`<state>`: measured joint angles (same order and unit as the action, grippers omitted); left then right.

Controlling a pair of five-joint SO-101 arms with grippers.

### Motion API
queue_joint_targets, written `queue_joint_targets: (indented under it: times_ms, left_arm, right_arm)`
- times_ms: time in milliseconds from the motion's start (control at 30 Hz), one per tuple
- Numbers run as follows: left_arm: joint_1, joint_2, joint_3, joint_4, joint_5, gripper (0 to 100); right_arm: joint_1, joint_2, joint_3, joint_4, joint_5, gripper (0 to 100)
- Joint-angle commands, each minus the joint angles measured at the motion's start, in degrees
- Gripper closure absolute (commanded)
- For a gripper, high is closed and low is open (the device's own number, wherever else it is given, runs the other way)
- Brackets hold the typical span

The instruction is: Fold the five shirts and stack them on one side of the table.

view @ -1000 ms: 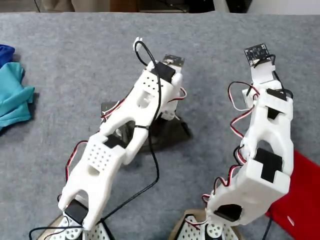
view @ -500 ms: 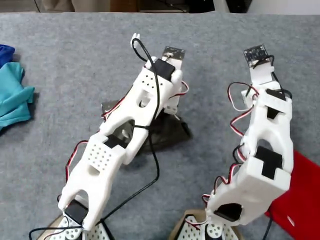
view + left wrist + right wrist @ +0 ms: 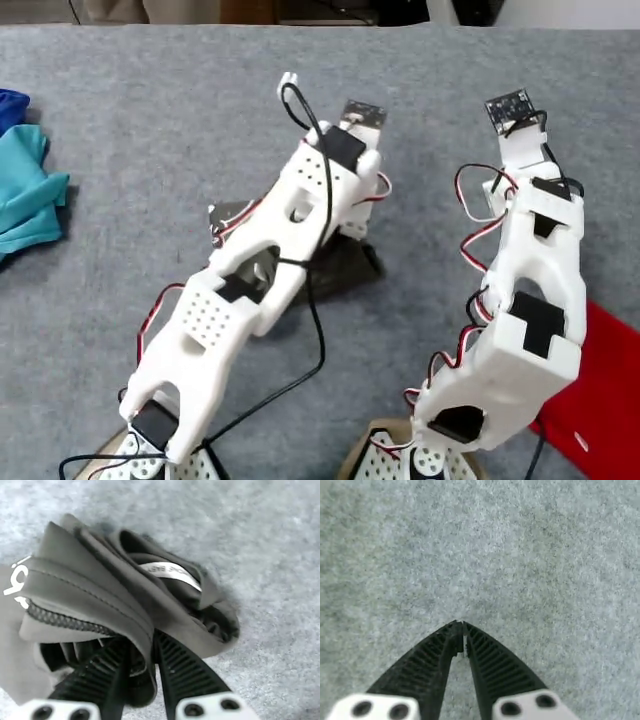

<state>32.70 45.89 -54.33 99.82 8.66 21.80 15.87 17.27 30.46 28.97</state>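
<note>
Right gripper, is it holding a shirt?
No, the right gripper is shut with nothing between its fingers, over the grey table covering.

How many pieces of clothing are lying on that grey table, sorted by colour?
dark grey shirt: 1
teal shirt: 1
blue shirt: 1, with just an edge showing at the table's side
red shirt: 1
Total: 4

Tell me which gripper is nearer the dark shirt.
Left. The left gripper is shut on the dark shirt; the right gripper is shut over the grey table, off it.
</note>
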Motion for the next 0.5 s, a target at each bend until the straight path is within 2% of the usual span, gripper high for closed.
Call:
queue_joint_targets:
  times_ms: [0,200,400,467]
  left_arm:
    - [1.1,-0.5,-3.0,0.5,0.4,98]
    - [0.7,-0.4,-5.0,0.4,0.1,97]
    - [-1.5,-0.9,-5.0,0.8,0.4,79]
    - [-3.8,-1.2,-5.7,0.8,1.6,78]
  right_arm:
    - [-0.7,-0.3,-2.9,-0.8,0.5,99.2]
    - [-0.7,-0.3,-2.9,-0.8,0.5,99.0]
    - [-0.7,-0.3,-2.9,-0.8,0.5,99.0]
    - [-0.5,-0.2,-2.9,-0.8,0.5,99.0]
